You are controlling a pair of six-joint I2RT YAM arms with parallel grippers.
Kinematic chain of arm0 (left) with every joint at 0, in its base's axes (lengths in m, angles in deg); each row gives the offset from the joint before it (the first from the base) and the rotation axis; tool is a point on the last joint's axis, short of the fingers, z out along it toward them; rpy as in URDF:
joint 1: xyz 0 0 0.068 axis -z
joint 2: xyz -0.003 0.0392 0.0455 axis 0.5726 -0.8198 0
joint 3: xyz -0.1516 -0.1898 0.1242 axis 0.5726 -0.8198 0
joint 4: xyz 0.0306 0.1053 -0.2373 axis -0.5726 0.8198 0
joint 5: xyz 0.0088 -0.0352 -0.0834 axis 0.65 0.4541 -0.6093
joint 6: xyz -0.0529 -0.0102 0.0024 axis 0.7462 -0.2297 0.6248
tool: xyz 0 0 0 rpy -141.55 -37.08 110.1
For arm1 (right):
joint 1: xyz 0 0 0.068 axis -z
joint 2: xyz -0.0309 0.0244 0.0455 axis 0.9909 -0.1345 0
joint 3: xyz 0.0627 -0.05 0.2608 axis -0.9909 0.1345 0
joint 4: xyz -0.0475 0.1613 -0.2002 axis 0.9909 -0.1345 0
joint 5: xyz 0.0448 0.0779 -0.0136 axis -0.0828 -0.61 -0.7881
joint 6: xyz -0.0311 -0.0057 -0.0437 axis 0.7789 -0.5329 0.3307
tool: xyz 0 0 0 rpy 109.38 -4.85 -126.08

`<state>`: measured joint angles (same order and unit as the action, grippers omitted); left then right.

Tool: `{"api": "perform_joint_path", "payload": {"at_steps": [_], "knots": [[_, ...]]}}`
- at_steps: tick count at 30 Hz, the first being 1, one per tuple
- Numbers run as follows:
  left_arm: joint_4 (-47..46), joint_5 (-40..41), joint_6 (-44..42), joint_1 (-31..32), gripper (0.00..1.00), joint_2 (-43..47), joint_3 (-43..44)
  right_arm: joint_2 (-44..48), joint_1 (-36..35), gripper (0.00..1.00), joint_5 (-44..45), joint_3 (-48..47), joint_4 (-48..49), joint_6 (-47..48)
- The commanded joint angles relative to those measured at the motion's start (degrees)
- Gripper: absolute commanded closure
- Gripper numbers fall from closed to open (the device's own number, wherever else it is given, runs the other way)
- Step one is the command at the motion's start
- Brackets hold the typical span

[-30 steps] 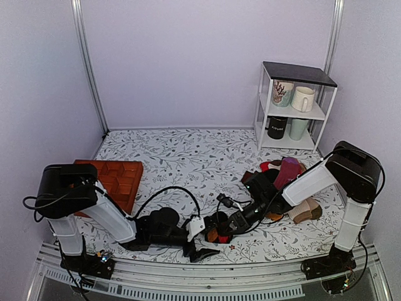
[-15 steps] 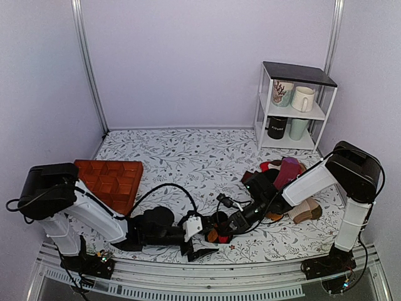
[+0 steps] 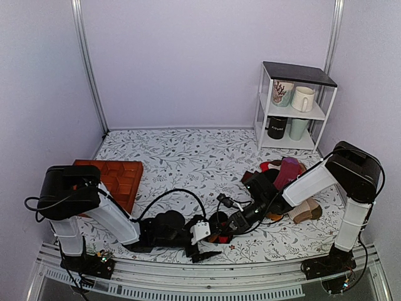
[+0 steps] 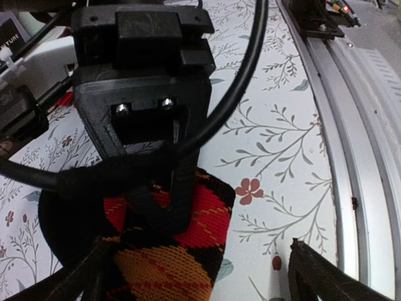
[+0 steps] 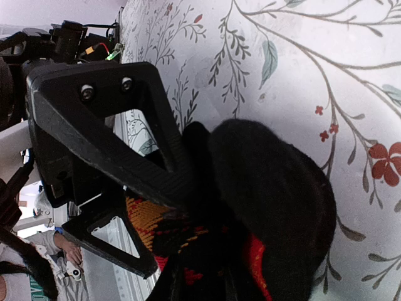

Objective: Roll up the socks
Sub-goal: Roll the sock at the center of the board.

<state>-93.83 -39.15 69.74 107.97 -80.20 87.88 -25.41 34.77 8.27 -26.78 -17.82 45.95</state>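
right arm [image 3: 307, 182] outstretched, pincer [image 5: 172, 232] on socks [image 5: 276, 207]

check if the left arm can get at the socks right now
Probably yes: the left pincer is open with the socks between its fingers. The right pincer, clamped on them, crowds the far side.

Socks [image 3: 218, 231] lay at the centre of the table's [image 3: 188, 157] front edge. A tray [image 3: 119, 179] sat to their left. A shelf [image 3: 299, 73] holding mugs [image 3: 303, 98] stood back right, with a sock pile [image 3: 289, 172] before it.
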Motion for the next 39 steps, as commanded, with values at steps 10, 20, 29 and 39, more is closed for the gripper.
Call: {"api": "perform_joint_path", "payload": {"at_steps": [10,20,29,39], "knots": [[4.58,-5.7,1.07,-1.32,0.32,-7.57,1.26,-4.19,-0.49,0.89,9.68,2.63,-8.91,1.04],[8.36,-9.39,3.18,-1.42,0.7,-8.01,2.36,-4.6,-0.49,0.89,10.4,2.03,-9.67,0.96],[14.77,-18.22,11.41,-3.6,1.0,-11.26,3.88,-2.74,-0.48,0.78,12.62,0.03,-10.21,1.17],[10.12,-22.59,22.55,-5.66,1.0,-15.25,-2.02,6.85,-0.51,0.63,20.31,0.78,-3.25,7.82]]}}
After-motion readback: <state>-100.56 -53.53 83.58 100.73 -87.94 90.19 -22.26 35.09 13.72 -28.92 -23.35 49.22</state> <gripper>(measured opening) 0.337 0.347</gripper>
